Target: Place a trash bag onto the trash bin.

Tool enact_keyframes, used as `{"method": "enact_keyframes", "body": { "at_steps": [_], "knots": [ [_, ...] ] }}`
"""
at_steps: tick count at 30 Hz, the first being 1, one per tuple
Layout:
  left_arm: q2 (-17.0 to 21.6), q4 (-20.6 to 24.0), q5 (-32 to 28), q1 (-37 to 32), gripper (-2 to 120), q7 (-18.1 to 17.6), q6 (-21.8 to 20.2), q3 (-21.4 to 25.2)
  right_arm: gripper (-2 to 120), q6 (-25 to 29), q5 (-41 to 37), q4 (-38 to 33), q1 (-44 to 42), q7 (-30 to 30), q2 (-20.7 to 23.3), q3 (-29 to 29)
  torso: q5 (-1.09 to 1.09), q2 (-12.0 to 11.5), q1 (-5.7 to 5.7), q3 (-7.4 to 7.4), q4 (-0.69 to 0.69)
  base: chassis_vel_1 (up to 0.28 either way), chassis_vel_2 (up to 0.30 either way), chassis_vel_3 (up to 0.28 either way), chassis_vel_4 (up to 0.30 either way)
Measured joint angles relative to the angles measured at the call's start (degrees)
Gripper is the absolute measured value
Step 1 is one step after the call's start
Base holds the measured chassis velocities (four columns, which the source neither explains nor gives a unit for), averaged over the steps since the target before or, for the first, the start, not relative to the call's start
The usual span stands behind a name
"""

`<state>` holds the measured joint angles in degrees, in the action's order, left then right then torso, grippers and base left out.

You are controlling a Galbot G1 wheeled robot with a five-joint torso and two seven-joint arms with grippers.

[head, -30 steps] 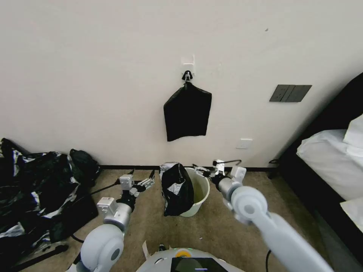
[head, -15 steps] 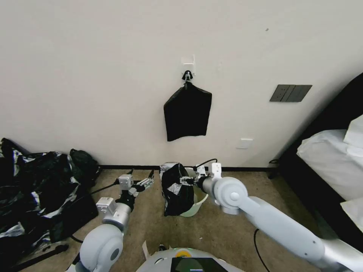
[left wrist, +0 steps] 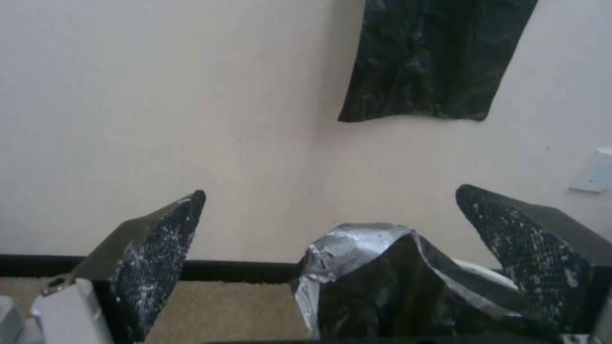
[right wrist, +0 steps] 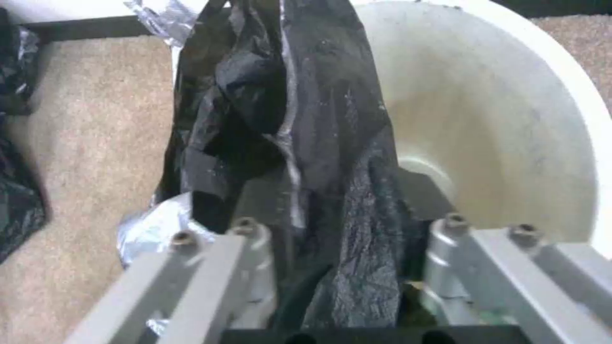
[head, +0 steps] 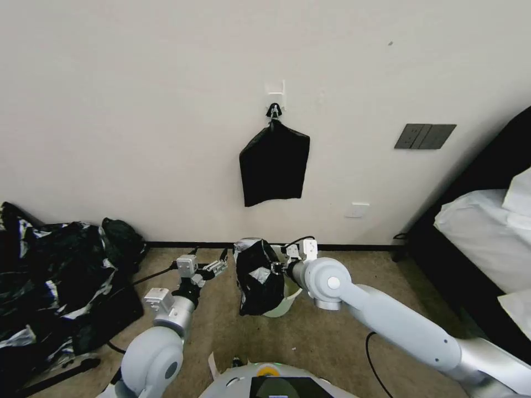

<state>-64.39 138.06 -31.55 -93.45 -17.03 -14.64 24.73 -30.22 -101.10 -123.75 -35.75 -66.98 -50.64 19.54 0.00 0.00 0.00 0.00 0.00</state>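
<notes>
A glossy black trash bag (head: 258, 279) hangs bunched over the left side of the cream trash bin (head: 289, 296) on the carpet, not yet spread round its rim, while the right end effector (head: 275, 269) straddles a fold, fingers closing, and the left end effector (head: 217, 264) waits beside it, fingers spread.

no readable text or labels
</notes>
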Motion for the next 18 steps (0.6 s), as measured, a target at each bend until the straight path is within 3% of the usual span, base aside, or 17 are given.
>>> {"method": "enact_keyframes", "body": {
  "at_steps": [1,8,15,18],
  "knots": [
    [0.0,0.0,0.0,0.0,100,0.0,0.0,0.0,29,0.0,0.0,0.0,0.0,0.0,0.0,0.0,0.0,0.0,0.0,0.0,0.0,0.0,0.0,0.0,0.0],
    [-0.15,-2.12,1.56,0.93,100,0.76,0.82,-2.07,0,0.42,0.04,-1.87,-1.8,0.68,1.88,-3.57,0.0,0.0,0.0,0.0,0.01,0.0,0.0,0.0,0.0],
    [0.87,-4.46,1.72,2.97,100,1.1,0.32,-5.37,0,0.36,0.05,-3.79,-5.07,1.79,3.48,-6.97,0.0,0.0,0.0,0.0,0.0,0.0,0.0,0.0,0.0],
    [1.78,-6.07,-1.63,5.79,100,-0.51,-4.64,-8.56,0,0.66,0.6,-4.63,-7.09,2.28,3.68,-8.13,0.01,0.0,0.0,0.0,-0.01,0.0,0.0,0.0,0.0]
  ]
}}
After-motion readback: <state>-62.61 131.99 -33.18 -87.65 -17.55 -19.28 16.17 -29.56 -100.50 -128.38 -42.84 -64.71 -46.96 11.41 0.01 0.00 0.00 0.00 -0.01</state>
